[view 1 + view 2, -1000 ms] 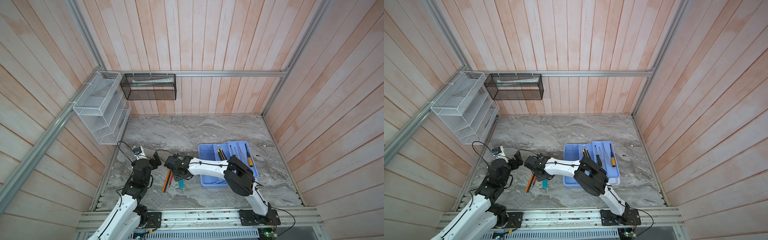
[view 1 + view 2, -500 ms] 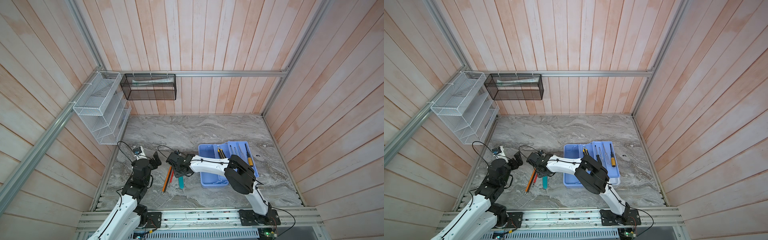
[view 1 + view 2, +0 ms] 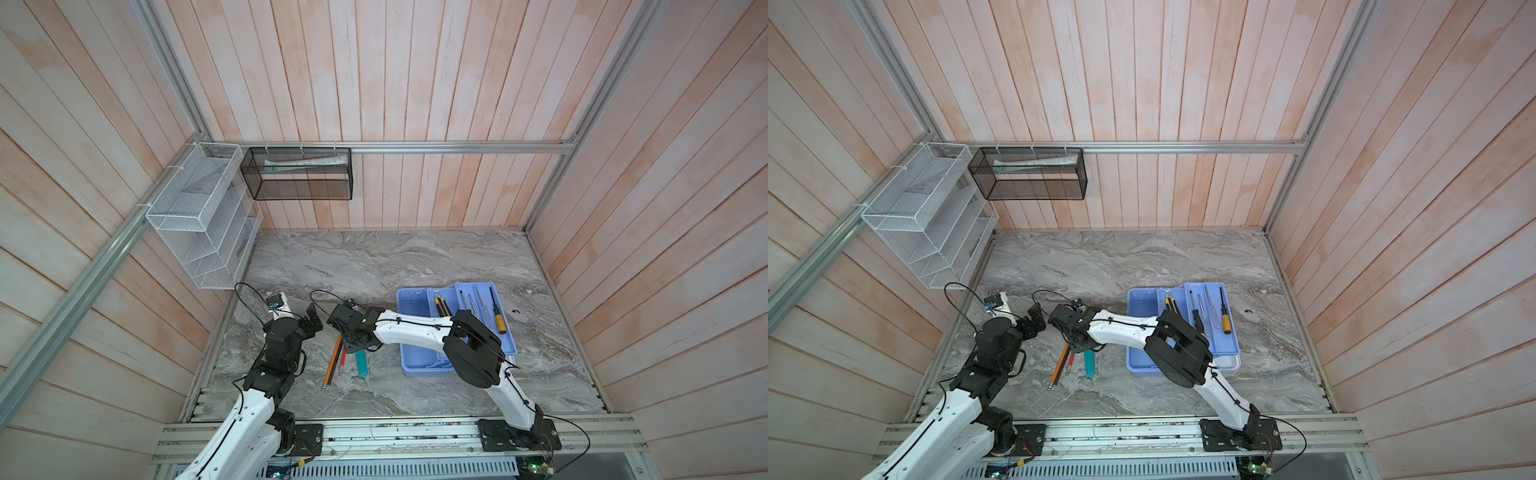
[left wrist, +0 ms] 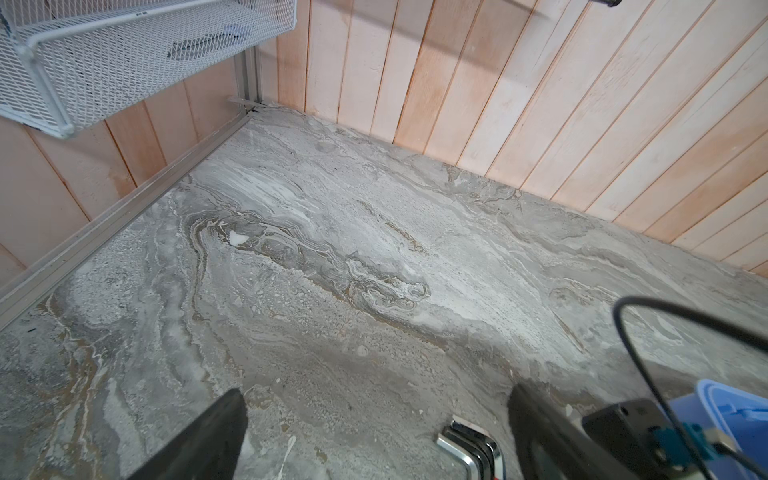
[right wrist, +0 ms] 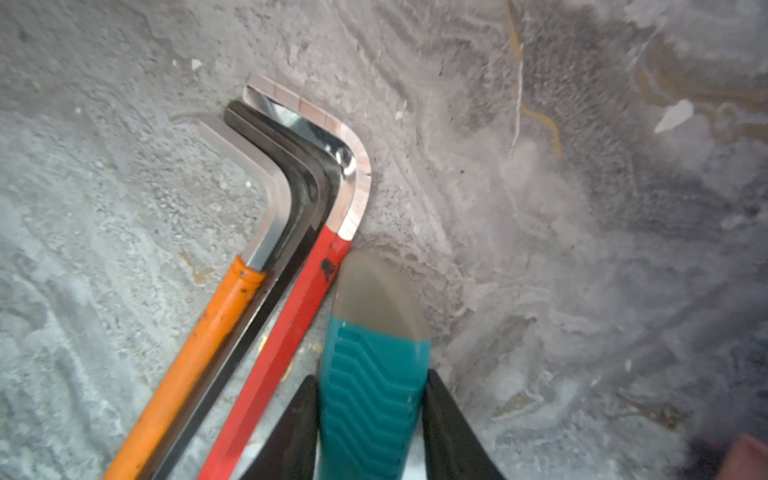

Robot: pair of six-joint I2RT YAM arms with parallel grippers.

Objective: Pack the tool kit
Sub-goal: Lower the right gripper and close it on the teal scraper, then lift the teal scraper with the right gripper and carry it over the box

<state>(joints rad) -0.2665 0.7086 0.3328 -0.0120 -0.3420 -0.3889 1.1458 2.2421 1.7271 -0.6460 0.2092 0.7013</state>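
Observation:
The teal tool (image 5: 374, 382) lies flat on the marble, and my right gripper (image 5: 371, 376) is shut on it with one finger pressed on each side. In both top views that gripper (image 3: 353, 345) (image 3: 1077, 345) covers the far end of the teal tool (image 3: 361, 365) (image 3: 1089, 365). Beside it lie an orange stick (image 5: 199, 340) (image 3: 332, 359) and a red one (image 5: 282, 340), both bent hex keys. The tool kit's light blue base (image 3: 401, 316) and its tray (image 3: 509, 345) of screwdrivers (image 3: 500, 322) stand to the right. My left gripper (image 4: 378, 392) (image 3: 313, 318) is open and empty.
A white wire basket (image 3: 199, 224) and a black mesh basket (image 3: 297, 178) hang on the walls at the back left. Wooden walls close in the marble floor on three sides. The hex keys' bent ends (image 4: 469, 444) lie near my left gripper's fingers.
My right gripper's jaws have come together onto the teal tool after a small shift over the loose tools. The left arm has stayed put.

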